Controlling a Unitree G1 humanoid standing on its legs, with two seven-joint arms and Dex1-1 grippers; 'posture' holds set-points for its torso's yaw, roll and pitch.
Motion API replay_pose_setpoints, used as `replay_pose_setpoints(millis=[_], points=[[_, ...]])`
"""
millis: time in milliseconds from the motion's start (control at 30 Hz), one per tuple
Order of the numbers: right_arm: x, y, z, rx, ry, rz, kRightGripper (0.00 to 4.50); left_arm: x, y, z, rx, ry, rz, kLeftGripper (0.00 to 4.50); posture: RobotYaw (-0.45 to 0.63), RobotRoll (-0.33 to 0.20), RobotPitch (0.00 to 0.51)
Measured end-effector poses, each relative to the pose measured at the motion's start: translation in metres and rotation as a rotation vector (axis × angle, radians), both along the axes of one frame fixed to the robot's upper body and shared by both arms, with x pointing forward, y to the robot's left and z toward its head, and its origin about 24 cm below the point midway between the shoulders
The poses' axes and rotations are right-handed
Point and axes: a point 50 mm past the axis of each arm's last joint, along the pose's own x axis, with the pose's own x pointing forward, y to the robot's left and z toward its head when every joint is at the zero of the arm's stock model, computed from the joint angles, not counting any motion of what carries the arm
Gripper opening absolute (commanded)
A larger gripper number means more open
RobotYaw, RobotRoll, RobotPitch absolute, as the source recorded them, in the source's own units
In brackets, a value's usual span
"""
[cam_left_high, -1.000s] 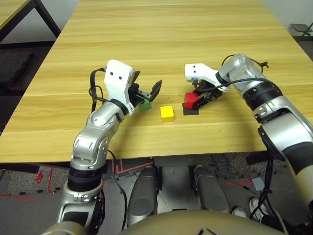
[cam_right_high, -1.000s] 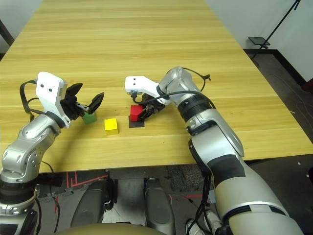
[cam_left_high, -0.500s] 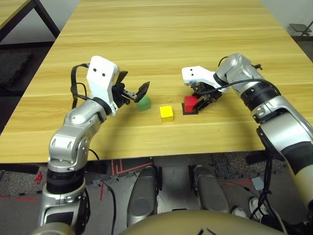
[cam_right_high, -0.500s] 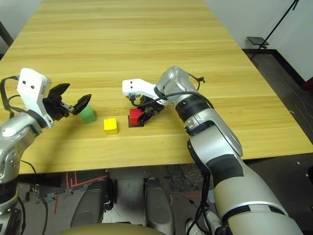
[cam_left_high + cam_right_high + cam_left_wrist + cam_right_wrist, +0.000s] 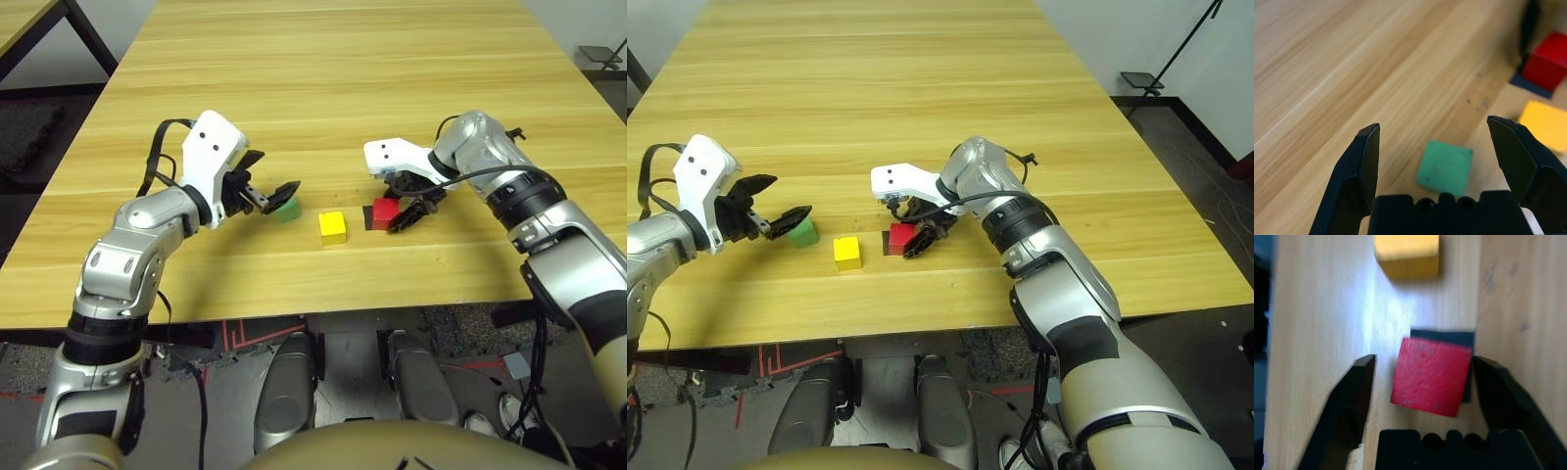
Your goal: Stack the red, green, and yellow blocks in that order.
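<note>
The red block rests on a flat black square patch, turned slightly askew to it. My right gripper straddles the block, open, with a clear gap on one side. To the left of the red block the yellow block stands alone. Further left is the green block. My left gripper hovers open just over and beside it. In the left wrist view the green block lies low between the spread fingers.
The blocks sit in a row near the front edge of the wooden table, which stretches bare far behind them. A dark table frame stands off the far left corner. Below the front edge is the floor.
The right gripper has set the red block down onto the black patch and loosened around it. The left arm swung out left, then brought its open gripper lower over the green block.
</note>
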Motion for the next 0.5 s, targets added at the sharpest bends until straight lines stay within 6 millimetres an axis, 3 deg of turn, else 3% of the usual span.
replay_pose_setpoints(millis=[133, 233, 367, 500], points=[[0.000, -0.040, 0.036, 0.104, -0.068, -0.081, 4.44, 0.006, 0.011, -0.007, 0.055, 0.056, -0.035, 4.50, 0.45, -0.245, 0.070], [-0.005, -0.058, 0.049, 0.128, -0.091, -0.113, 4.44, 0.013, 0.013, -0.012, 0.089, 0.071, -0.091, 4.50, 0.40, -0.230, 0.056], [-0.015, -0.071, 0.062, 0.180, -0.107, -0.142, 4.44, 0.023, 0.016, -0.019, 0.106, 0.090, -0.142, 4.50, 0.35, -0.219, 0.048], [-0.024, -0.070, 0.054, 0.208, -0.069, -0.155, 4.44, 0.033, 0.014, -0.030, 0.111, 0.106, -0.178, 4.50, 0.32, -0.212, 0.045]])
